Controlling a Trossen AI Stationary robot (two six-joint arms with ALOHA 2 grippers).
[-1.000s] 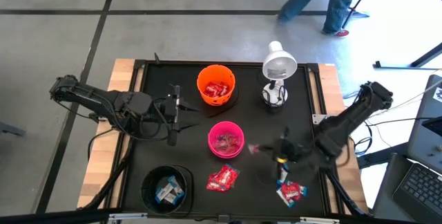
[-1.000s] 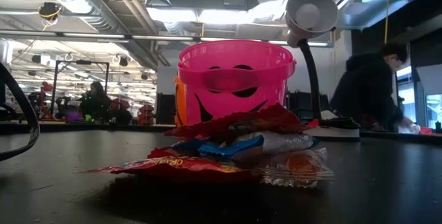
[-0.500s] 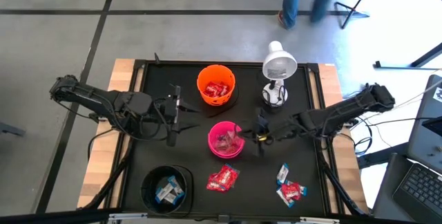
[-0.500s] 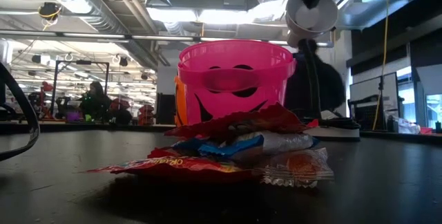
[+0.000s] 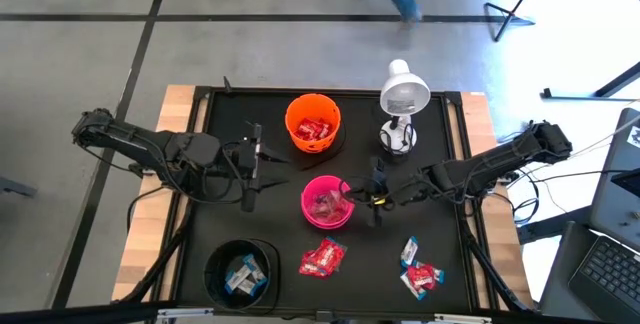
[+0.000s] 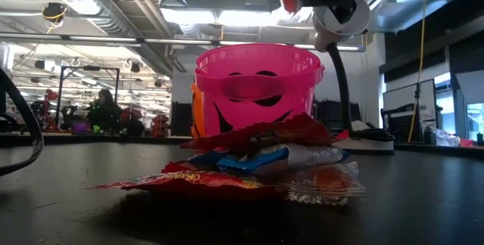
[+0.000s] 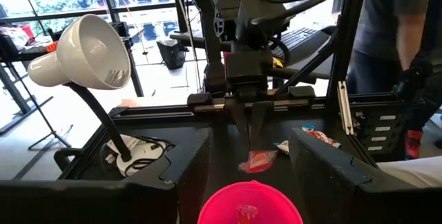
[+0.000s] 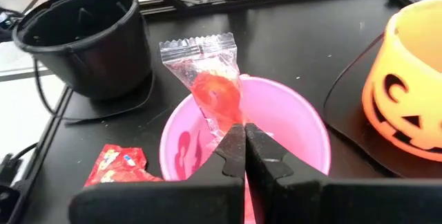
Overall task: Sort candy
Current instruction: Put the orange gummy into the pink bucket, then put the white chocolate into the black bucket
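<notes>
Right gripper [image 8: 243, 156] of mine is clamped on a clear-wrapped red candy [image 8: 210, 89], hanging over the pink bowl [image 5: 327, 202] at centre frame. Left gripper [image 5: 256, 167], fingers parted and holding nothing, waits at centre left. More candy lies in piles [image 5: 322, 258] along the bottom edge.

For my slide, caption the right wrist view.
Right gripper holds a clear-wrapped red candy over the pink bowl.
</notes>
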